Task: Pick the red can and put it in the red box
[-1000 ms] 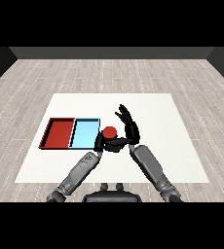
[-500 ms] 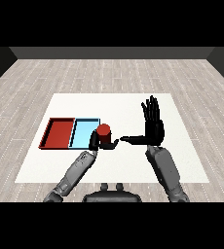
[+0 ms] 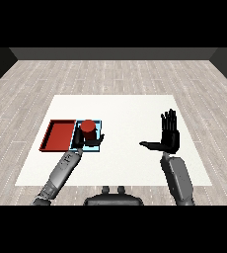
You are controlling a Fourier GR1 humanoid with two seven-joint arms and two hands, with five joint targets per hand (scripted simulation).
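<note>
The red can (image 3: pixel 88 129) stands upright in my left hand (image 3: pixel 84 141), whose fingers and thumb curl round its lower part. Hand and can hang over the light blue tray (image 3: pixel 98 124), just right of the red tray (image 3: pixel 58 135). Most of the blue tray is hidden behind them. The red tray holds nothing. Far to the right, my right hand (image 3: pixel 169 135) is raised above the white table (image 3: pixel 125 113), fingers straight up and thumb stretched out to the left, holding nothing.
The two trays lie side by side at the table's left part, the red one outermost. Bare white table surface spreads between the trays and my right hand. Wooden floor surrounds the table.
My left hand has carried the can leftwards, from beside the blue tray to over it. The right hand has let go of the can and swung away to the right.
</note>
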